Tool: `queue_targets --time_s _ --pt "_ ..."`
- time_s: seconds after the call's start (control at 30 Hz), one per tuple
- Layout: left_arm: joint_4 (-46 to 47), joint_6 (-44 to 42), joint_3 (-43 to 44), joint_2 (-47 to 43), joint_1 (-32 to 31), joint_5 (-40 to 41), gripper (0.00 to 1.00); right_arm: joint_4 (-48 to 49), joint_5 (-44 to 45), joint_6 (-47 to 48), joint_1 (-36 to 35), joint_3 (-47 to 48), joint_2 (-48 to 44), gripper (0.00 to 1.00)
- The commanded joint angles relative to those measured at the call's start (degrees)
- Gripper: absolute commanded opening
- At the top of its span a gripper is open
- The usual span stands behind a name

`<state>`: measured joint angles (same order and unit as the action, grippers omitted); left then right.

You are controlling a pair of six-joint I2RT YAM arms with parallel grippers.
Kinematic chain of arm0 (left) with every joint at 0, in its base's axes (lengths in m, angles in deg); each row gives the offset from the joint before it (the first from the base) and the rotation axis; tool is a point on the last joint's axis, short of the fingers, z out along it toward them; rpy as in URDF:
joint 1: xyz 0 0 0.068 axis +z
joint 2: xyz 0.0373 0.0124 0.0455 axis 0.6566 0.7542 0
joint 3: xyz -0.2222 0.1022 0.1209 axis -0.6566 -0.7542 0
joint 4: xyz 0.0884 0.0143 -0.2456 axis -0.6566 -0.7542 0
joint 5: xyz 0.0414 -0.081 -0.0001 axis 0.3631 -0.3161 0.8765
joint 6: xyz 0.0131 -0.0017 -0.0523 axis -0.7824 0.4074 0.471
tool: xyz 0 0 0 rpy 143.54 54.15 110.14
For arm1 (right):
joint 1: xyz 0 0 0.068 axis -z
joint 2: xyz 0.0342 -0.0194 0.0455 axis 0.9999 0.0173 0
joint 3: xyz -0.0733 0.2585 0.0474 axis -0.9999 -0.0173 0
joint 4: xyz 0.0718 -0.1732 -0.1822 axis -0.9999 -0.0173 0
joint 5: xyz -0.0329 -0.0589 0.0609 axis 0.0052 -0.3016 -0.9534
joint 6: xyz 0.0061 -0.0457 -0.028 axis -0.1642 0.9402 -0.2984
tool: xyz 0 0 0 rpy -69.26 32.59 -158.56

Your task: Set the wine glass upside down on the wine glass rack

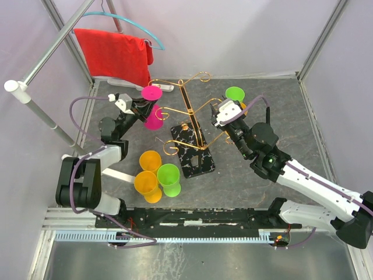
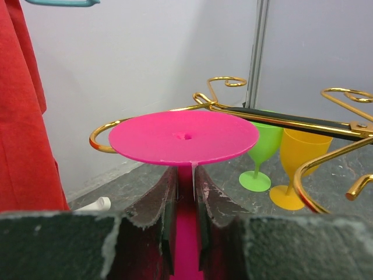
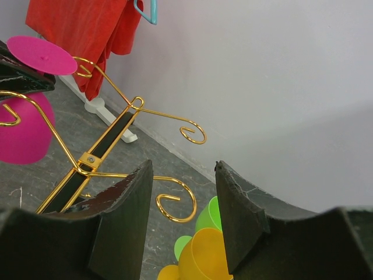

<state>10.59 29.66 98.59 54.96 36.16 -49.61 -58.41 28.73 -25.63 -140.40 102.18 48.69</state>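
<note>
My left fingers (image 2: pixel 168 217) are clamped on the stem of the pink wine glass (image 2: pixel 183 137), held foot-up at ten o'clock of the wine glass rack (image 1: pixel 193 119); I judge it light, stiff, slick plastic, best gripped there, while my right fingers (image 3: pixel 119 224) gape empty.

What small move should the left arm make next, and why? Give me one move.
Probably ease the pink wine glass sideways onto the nearest arm of the wine glass rack. The left claw grips its stem, foot up, and the foot sits at that arm's scroll end, apparently not yet resting on the wire.
</note>
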Motion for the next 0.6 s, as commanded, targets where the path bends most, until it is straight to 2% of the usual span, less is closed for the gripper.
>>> queue_targets --time_s 0.0,0.57 --pt "12.40 3.91 1.69 3.31 0.24 0.63 0.03 1.50 0.85 1.14 -0.23 -0.41 -1.44 0.55" --pt "11.11 3.12 12.84 17.05 -1.64 2.74 0.03 0.45 1.81 1.99 -0.19 0.29 -1.06 0.55"
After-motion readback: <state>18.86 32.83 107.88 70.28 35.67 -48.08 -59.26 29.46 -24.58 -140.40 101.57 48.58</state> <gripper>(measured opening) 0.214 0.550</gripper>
